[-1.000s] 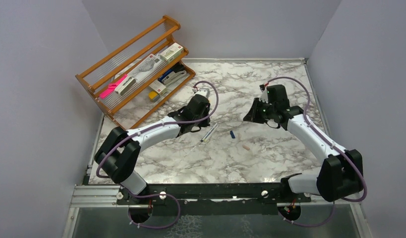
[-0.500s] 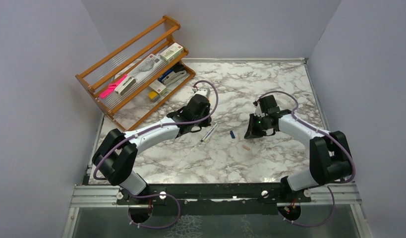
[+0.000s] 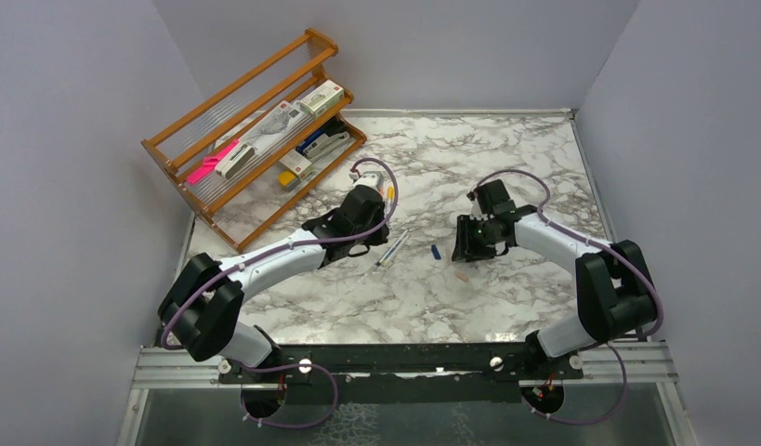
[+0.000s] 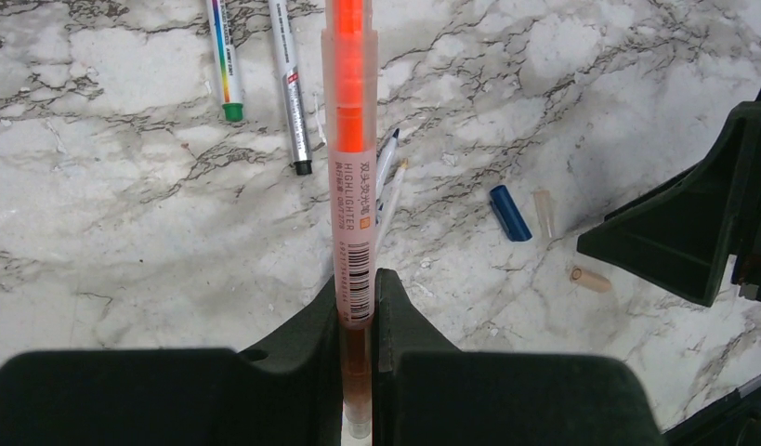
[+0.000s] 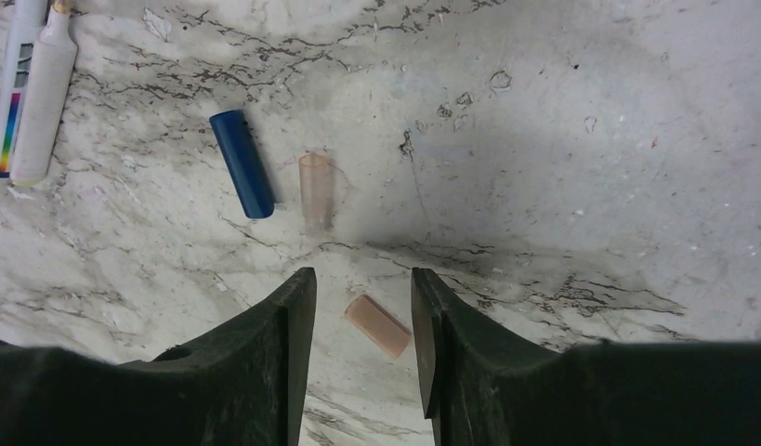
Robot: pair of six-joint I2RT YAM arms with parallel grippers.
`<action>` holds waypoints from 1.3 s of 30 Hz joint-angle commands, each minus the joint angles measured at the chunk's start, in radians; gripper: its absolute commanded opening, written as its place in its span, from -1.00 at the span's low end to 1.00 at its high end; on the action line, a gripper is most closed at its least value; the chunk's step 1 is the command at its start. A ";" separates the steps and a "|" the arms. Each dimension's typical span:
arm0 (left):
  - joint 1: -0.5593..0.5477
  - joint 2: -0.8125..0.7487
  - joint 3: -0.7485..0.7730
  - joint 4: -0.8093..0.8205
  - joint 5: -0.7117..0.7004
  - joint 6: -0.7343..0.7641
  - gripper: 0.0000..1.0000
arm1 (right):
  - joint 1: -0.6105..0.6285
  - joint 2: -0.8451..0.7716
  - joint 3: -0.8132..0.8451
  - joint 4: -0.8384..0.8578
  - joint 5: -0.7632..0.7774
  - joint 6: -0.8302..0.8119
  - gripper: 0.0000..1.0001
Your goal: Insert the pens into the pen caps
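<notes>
Along the far-left edge of the bench (image 3: 506, 158), a wooden rack (image 3: 255, 130) stands at an angle, loaded with stationery.

Left hand (image 4: 358, 297): both fingers are clamped onto an orange highlighter pen (image 4: 350, 167), gripped near its lower end. The barrel projects straight forward above the marble surface.

2 loose pens (image 4: 288, 93) lie side by side on the bench beyond it, 1 green-tipped and 1 black-tipped. 2 further white pens (image 4: 386, 190) lie partly hidden behind the highlighter barrel.

Right of these, a dark blue cap (image 5: 242, 176) lies flat. A pale translucent cap (image 5: 314, 189) lies just beside it, roughly parallel and not touching. A salmon-pink cap (image 5: 378, 325) lies on its side nearer the right arm, apart from the other 2.

Right hand (image 5: 362, 279): the fingers stand apart, lowered close to the bench just beyond the salmon-pink cap.

The 2 hands are near each other, not touching.
</notes>
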 commanded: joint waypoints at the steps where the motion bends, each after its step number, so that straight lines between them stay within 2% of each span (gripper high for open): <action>1: -0.002 -0.037 -0.018 0.008 -0.027 -0.013 -1.00 | 0.019 0.026 0.057 -0.012 0.095 -0.016 -0.18; 16: -0.002 -0.022 -0.005 0.006 -0.030 0.002 -1.00 | 0.108 0.148 0.159 -0.022 0.157 -0.018 -0.20; 23: -0.002 -0.029 -0.017 0.005 -0.040 0.000 -1.00 | 0.131 0.175 0.151 -0.028 0.206 -0.025 -0.44; 29: -0.002 -0.027 -0.028 0.007 -0.044 0.004 -1.00 | 0.144 0.191 0.158 -0.049 0.278 -0.050 -0.53; 33: -0.002 -0.028 -0.031 0.006 -0.047 0.007 -1.00 | 0.147 0.209 0.163 -0.055 0.307 -0.074 -0.69; 39: -0.002 -0.028 -0.039 0.005 -0.050 0.009 -1.00 | 0.153 0.205 0.192 -0.050 0.309 -0.182 -0.79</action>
